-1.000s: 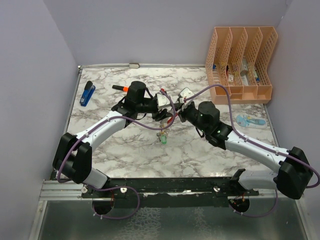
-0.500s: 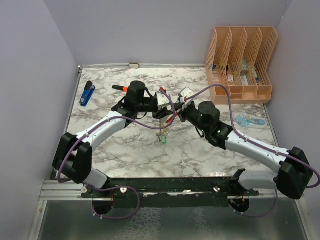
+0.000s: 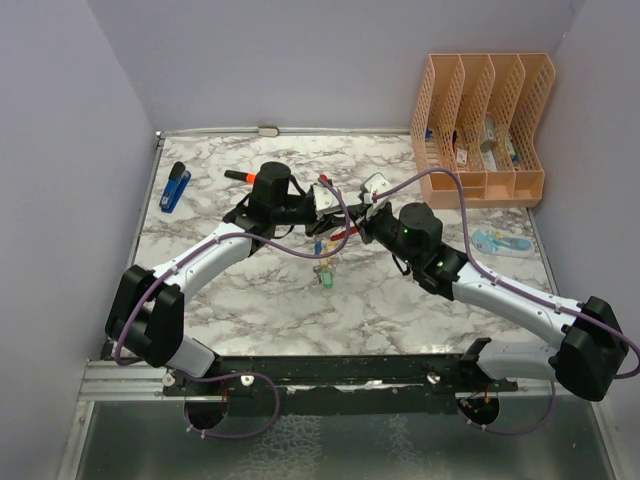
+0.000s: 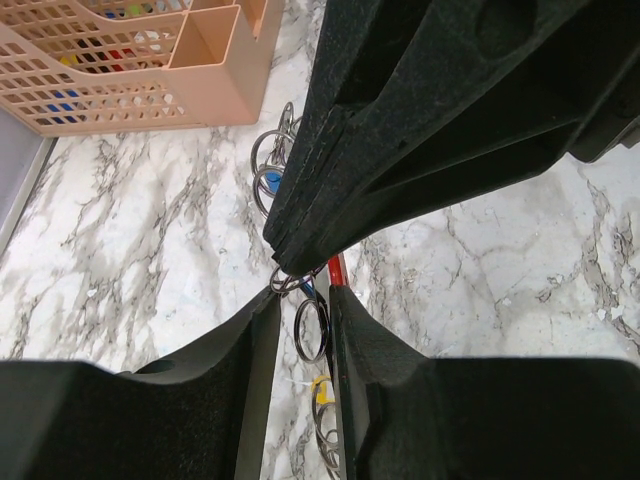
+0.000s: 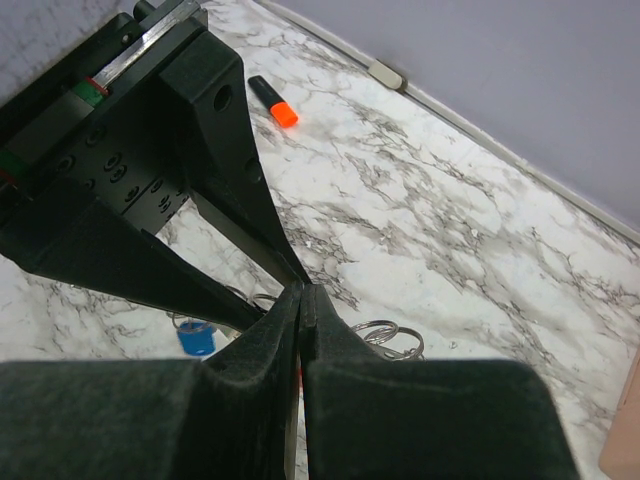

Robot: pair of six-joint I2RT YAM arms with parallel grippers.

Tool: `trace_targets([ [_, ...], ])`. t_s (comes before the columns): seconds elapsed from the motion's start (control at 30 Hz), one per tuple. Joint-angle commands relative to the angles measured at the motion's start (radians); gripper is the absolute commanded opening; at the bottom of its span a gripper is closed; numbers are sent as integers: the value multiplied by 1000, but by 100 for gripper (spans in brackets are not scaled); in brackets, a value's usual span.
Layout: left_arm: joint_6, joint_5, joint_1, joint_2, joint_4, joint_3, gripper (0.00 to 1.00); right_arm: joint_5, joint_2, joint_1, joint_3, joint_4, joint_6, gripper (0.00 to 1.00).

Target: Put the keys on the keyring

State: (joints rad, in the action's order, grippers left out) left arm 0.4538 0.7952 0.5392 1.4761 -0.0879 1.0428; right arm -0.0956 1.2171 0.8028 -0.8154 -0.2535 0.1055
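Pinching the keyring [image 3: 346, 233], right gripper [image 5: 301, 292]

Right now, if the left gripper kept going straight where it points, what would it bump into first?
Most likely the right gripper: its shut fingertips, pinching the red keyring, sit just ahead of the left gripper, almost tip to tip. Small key rings between them might get brushed first.

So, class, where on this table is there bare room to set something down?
Bare marble: the near strip between green key and rail; the back strip between marker and organiser. Crowded: the centre, where left end effector and right end effector meet at the keyring.
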Motion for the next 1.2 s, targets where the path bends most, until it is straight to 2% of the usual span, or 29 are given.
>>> trace_targets([
  [0.0,-19,24,9,-4,-30,-12,29,-30,-21,-4,-24,-35,-16,1],
  [0.2,-30,18,8,-6,-43,-12,28,-37,-21,-4,-23,-33,-16,1],
  [0.33,-49,13,9,-8,-54,-12,19,-39,-21,-4,-17,-36,-22,1],
  [0.47,-62,24,8,-12,-58,-11,14,-40,-21,-4,-13,-43,-28,1],
  [0.7,-79,33,8,-13,-67,-13,12,-45,-21,-4,-14,-50,-27,1],
  [0.73,-80,33,8,-13,-69,-13,13,-46,-21,-4,-13,-50,-29,1],
  [0.83,-87,27,9,-13,-78,-18,28,-50,-24,-4,-14,-51,-28,1],
  [0.93,-90,21,9,-11,-82,-15,36,-51,-24,-4,-16,-49,-27,1],
  [1.07,-91,18,9,-10,-84,-12,42,-53,-22,-4,-15,-51,-28,1],
  [1.17,-102,16,8,-8,-95,-12,44,-54,-21,-4,-16,-50,-29,1],
])
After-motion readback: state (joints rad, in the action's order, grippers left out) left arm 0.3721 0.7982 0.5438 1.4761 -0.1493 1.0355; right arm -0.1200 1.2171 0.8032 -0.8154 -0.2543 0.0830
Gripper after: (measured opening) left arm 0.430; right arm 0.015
